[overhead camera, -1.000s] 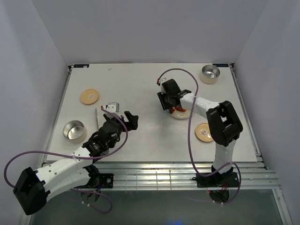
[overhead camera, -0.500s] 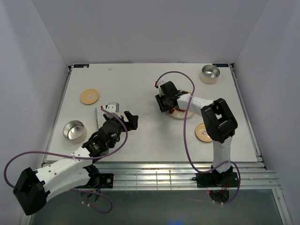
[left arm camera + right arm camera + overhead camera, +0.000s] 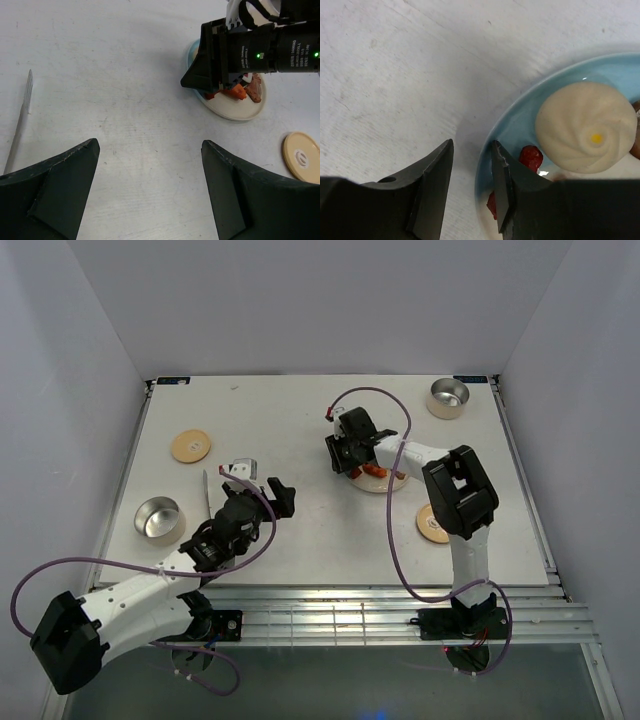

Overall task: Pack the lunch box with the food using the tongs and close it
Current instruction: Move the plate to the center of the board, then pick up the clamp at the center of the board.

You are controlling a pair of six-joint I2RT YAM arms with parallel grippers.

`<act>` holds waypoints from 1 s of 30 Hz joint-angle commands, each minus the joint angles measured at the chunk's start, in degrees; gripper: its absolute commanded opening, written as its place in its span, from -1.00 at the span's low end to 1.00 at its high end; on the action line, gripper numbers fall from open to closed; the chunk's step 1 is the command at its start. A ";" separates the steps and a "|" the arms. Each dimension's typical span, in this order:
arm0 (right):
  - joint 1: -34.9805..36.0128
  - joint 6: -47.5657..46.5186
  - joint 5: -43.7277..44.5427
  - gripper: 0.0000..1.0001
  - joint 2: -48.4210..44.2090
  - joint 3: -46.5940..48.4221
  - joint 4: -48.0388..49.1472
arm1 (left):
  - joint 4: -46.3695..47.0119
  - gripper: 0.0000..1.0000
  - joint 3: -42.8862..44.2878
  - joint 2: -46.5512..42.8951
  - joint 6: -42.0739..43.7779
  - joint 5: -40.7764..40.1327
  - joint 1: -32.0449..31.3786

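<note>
Right jaws have slid to the plate [image 3: 516,119] rim, narrowly parted, grip unclear; left jaws spread empty; tongs [image 3: 22,120] untouched, so packing hasn't begun.

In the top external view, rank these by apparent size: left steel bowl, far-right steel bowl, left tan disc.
1. left steel bowl, largest, though it is nearer the camera.
2. far-right steel bowl and left tan disc look about alike, so they are not ranked.
</note>
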 commanded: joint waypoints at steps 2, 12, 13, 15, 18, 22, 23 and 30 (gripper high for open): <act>1.40 1.00 -4.45 -0.16 2.70 5.82 0.47 | -0.23 0.86 0.74 2.16 0.78 -3.19 -0.08; 0.34 -2.60 -2.87 -0.12 -10.29 4.44 -4.81 | -13.57 0.89 11.88 14.29 -1.76 -7.86 0.45; 0.34 -2.60 -4.18 -0.10 -14.22 3.03 -4.81 | -14.98 0.89 13.03 15.34 -2.12 -6.28 0.88; 0.60 -0.94 -5.94 0.00 -18.37 -1.96 -4.11 | -19.11 0.90 16.19 16.31 -1.86 0.21 3.25; 2.53 0.90 -10.77 0.24 -28.65 -11.87 -0.61 | -28.25 0.92 21.02 18.78 -4.23 2.61 7.47; 4.91 4.77 -13.42 0.39 -43.14 -22.61 5.89 | -30.63 0.96 22.96 20.27 -0.90 8.22 12.92; 5.96 5.73 -14.29 0.41 -45.27 -24.74 7.30 | -34.64 0.96 24.19 21.58 -1.76 8.67 15.97; 9.04 8.12 -15.55 0.87 -58.64 -40.22 16.10 | -46.62 0.96 30.00 23.52 0.95 10.34 23.03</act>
